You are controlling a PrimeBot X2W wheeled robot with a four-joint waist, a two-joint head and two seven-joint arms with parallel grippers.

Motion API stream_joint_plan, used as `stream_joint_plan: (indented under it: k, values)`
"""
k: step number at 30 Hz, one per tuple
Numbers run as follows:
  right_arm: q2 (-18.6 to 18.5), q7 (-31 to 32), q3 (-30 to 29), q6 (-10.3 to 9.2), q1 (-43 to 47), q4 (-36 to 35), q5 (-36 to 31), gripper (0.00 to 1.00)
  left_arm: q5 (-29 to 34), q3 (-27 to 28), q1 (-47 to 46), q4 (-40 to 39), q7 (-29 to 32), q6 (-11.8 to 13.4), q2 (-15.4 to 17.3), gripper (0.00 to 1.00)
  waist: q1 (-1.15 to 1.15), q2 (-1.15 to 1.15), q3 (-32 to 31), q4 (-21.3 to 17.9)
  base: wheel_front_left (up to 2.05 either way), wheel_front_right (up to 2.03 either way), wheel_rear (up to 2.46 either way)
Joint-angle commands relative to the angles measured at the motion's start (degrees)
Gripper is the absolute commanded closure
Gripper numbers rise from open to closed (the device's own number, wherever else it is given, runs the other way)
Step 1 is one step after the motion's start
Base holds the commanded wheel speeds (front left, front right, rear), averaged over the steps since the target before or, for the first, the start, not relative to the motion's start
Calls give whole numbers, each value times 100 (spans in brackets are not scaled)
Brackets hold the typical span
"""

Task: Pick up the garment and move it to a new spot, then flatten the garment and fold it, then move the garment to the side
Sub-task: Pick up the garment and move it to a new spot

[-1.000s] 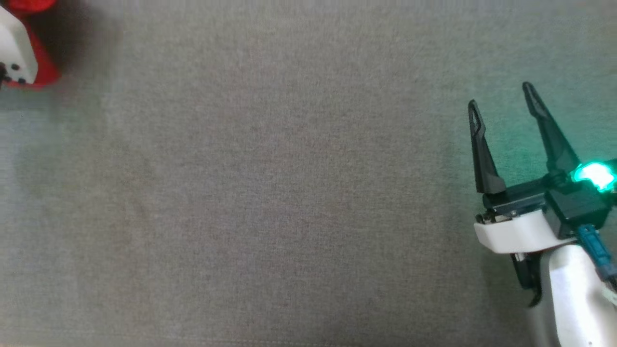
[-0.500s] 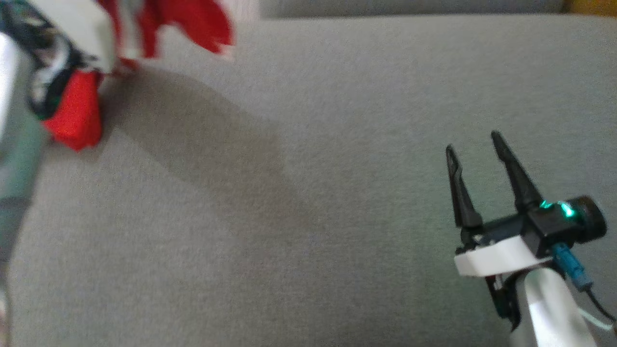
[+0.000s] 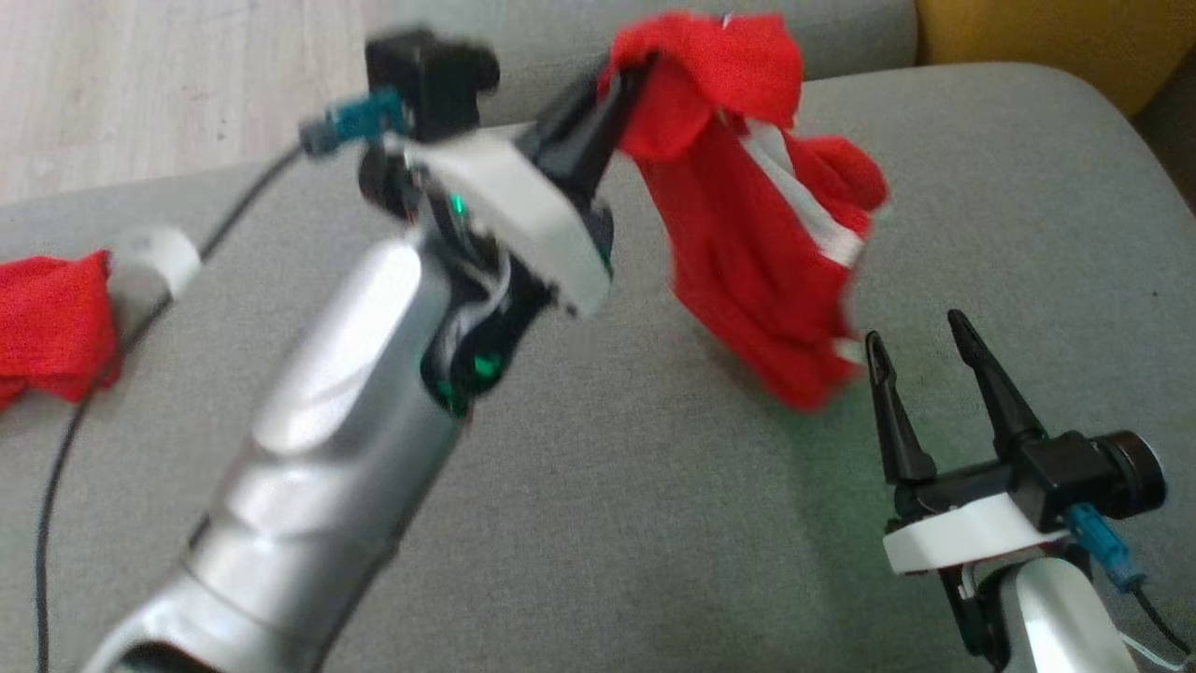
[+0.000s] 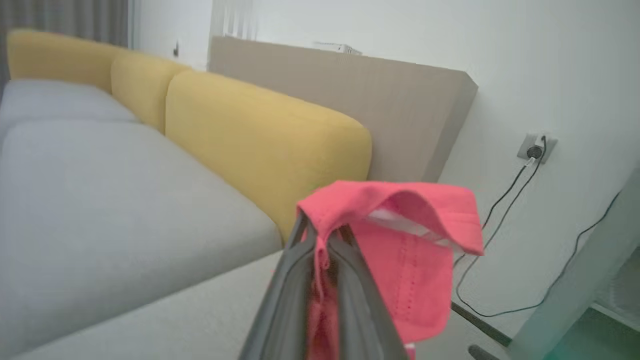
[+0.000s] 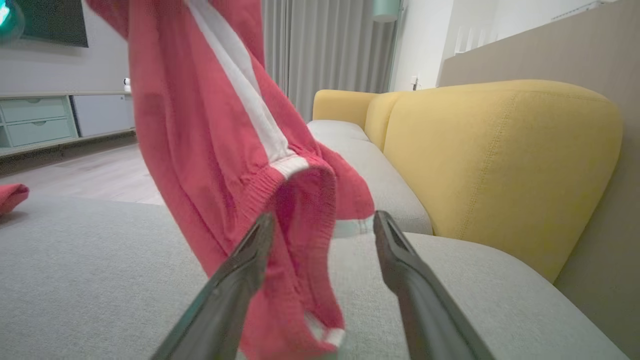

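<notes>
Dangling lengthwise downward, garment (image 3: 738, 243) is clamped by left gripper (image 3: 624, 82); right gripper (image 3: 916, 329) spread, empty.

Head view: you look steeply down on the grey seat cushion (image 3: 654, 523) from close above. Left wrist view: you sit close behind the left gripper (image 4: 322, 227), facing the yellow backrest (image 4: 260, 135) and wall (image 4: 550, 75). Right wrist view: low over the cushion behind the right gripper (image 5: 324, 216), facing the same backrest. All three share the red garment (image 3: 738, 234).
</notes>
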Motion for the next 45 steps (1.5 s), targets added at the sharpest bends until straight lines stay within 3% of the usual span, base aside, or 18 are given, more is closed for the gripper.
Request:
stream_joint_plan:
  k: [1,6,9,15,16,17,18,23,29,40,45]
  values:
    - [-1,-52,88,-4,-97,-165,45,0,-70,257,32,-170,-89,80,168,100,1,-1,95,-17,0,0,0]
    - [-1,-77,58,-4,-121,-149,65,0,-282,470,1088,190,-514,313,315,100,1,-1,342,-11,0,0,0]
    - [-1,-104,31,-4,-185,-119,68,0,-430,795,1792,669,-1123,445,401,100,1,-1,522,22,0,0,0]
    - [-1,-148,13,-4,-270,-100,28,0,-442,1047,2219,1267,-1719,517,515,100,1,-1,675,98,0,0,0]
    - [-1,-152,11,-4,-284,-92,20,0,-429,1080,2243,1357,-1821,529,525,88,1,-1,691,114,0,0,0]
    - [-1,-156,8,-4,-297,-81,12,0,-415,1118,2255,1437,-1931,556,524,52,1,-1,701,128,0,0,0]
    - [-1,-159,5,-4,-309,-68,4,0,-373,1135,2254,1497,-2048,581,528,0,1,-1,707,142,0,0,0]
    - [-1,-158,-6,-4,-339,-1,-24,0,-112,1020,2210,1627,-2459,516,533,0,1,-1,658,229,0,0,0]
    - [-1,-140,-29,-4,-281,56,-47,0,377,856,2336,1381,-2784,526,768,0,1,-1,376,338,0,0,0]
    - [-1,-133,33,-4,215,254,-12,0,1012,900,3582,415,-2928,1064,1156,0,1,-1,-337,555,0,0,0]
    - [-1,-142,10,-4,572,299,137,0,1158,1056,4362,-188,-2936,1360,1106,0,1,-1,-532,677,0,0,0]
